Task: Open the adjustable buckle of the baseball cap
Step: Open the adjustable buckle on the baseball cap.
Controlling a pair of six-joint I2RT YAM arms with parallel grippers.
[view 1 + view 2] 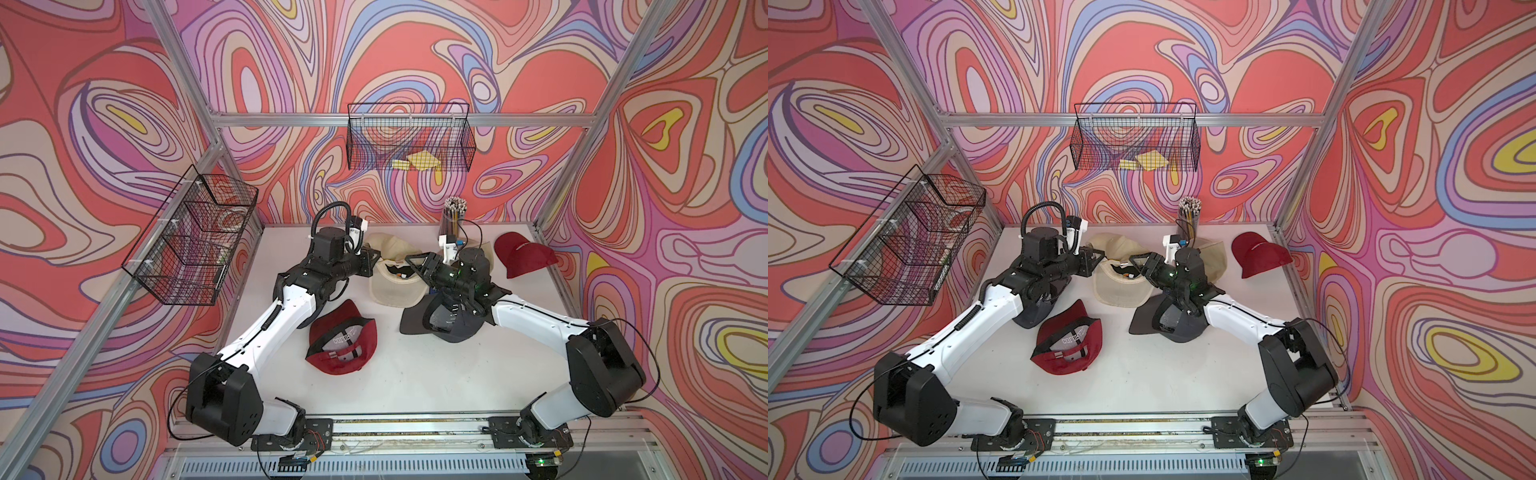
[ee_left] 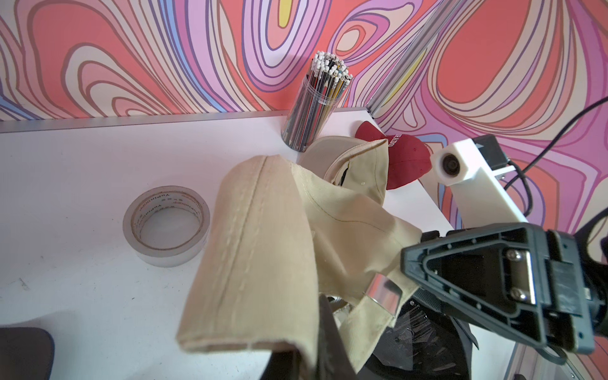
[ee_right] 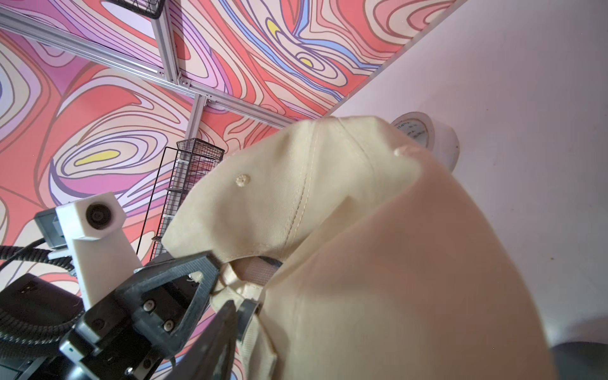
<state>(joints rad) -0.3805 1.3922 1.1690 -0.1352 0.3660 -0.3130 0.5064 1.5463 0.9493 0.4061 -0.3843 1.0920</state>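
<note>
A beige baseball cap is held up between my two arms at the back middle of the table, inside facing up in both top views. Its metal buckle sits on the beige rear strap. My left gripper is shut on the cap's back edge beside that strap. My right gripper is at the buckle, with one dark finger against it. The cap's cloth hides the other finger, so its jaw gap does not show.
A tape roll and a pencil cup stand near the back wall. Red caps lie at the back right and front middle. A dark cap lies under my right arm. Wire baskets hang on the walls.
</note>
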